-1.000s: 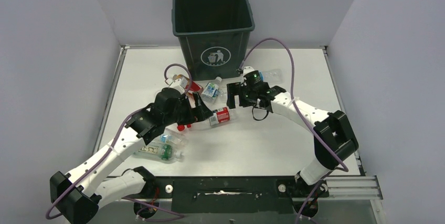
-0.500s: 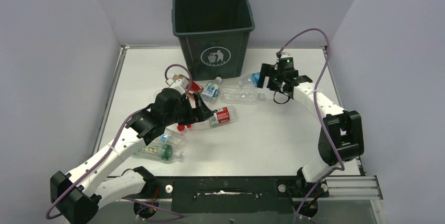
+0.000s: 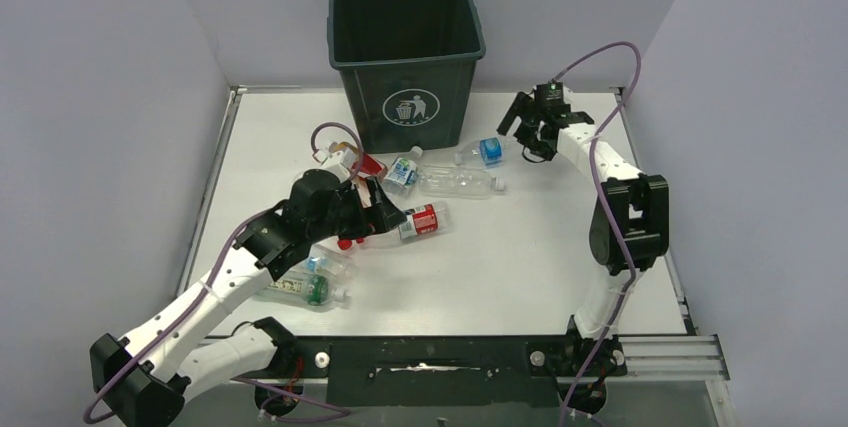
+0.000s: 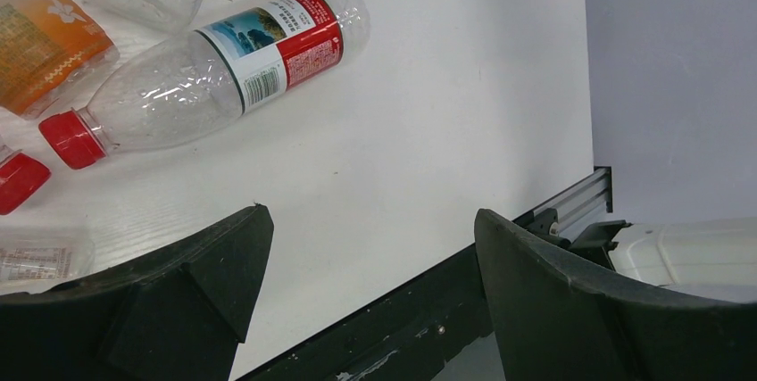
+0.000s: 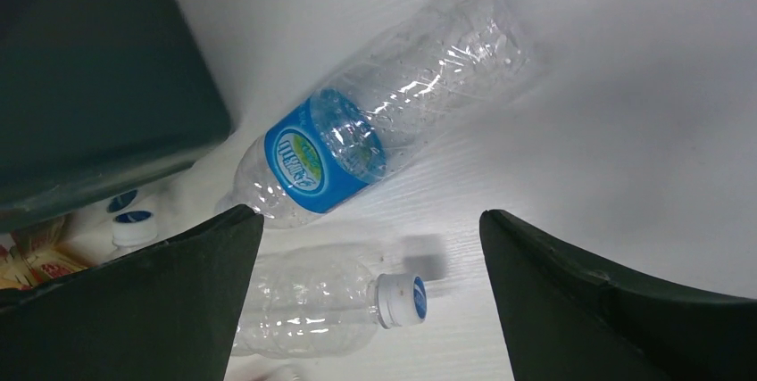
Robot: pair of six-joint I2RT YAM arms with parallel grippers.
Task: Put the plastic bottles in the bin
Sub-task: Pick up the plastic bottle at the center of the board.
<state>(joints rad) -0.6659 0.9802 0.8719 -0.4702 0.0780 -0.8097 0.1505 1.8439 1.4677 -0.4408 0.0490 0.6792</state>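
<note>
The dark green bin (image 3: 407, 47) stands at the back centre; its wall (image 5: 89, 69) fills the upper left of the right wrist view. Plastic bottles lie in front of it. A blue-labelled one (image 3: 487, 150) (image 5: 357, 144) and a clear white-capped one (image 3: 460, 181) (image 5: 330, 305) lie below my right gripper (image 3: 525, 132) (image 5: 370, 220), which hangs open and empty at the back right. A red-labelled, red-capped bottle (image 3: 420, 220) (image 4: 241, 60) lies just ahead of my left gripper (image 3: 385, 212) (image 4: 370, 220), also open with nothing between its fingers.
More bottles lie around the left arm: an orange-labelled one (image 4: 40, 51), a blue-green one (image 3: 403, 171) by the bin, and a few under the left forearm (image 3: 305, 287). Grey walls close in three sides. The table's black front edge (image 4: 402, 310) shows under the left fingers.
My right gripper has swung from the table's middle up to the back right, staying open, uncovering the clear bottle. The left arm has barely moved.
</note>
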